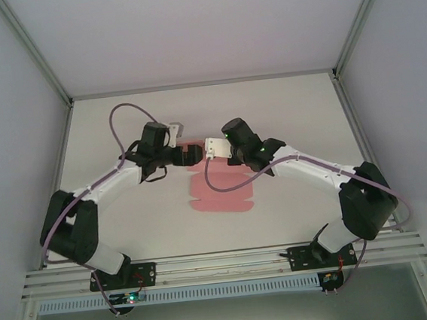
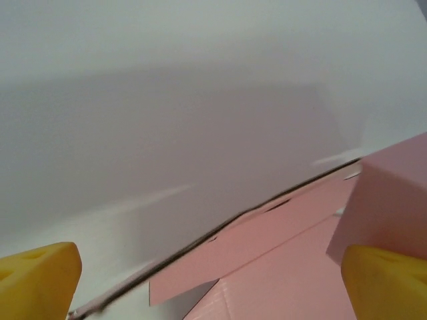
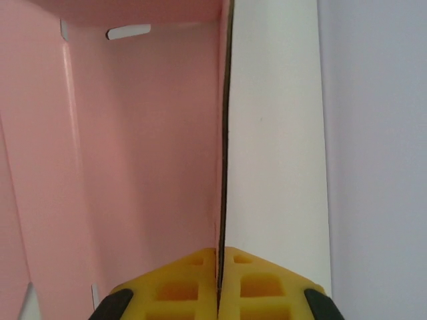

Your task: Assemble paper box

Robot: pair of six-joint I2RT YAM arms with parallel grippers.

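The paper box (image 1: pixel 220 193) is a pink die-cut card lying mostly flat on the white table, its far end raised between the two grippers. My right gripper (image 1: pixel 212 146) is shut on an upright panel of it. In the right wrist view the yellow fingers (image 3: pixel 180 287) pinch the card's thin edge, my right gripper (image 3: pixel 220 267) having the pink inner face (image 3: pixel 147 147) to its left. My left gripper (image 1: pixel 189 157) is open. Its yellow fingertips (image 2: pixel 40 280) stand wide apart over the pink card (image 2: pixel 287 267), and a raised pink flap (image 2: pixel 393 200) rises by the right fingertip.
White enclosure walls (image 1: pixel 12 111) close in the table (image 1: pixel 292 114) on the left, right and back. An aluminium rail (image 1: pixel 223 263) with both arm bases runs along the near edge. Purple cables (image 1: pixel 119 120) loop beside the arms.
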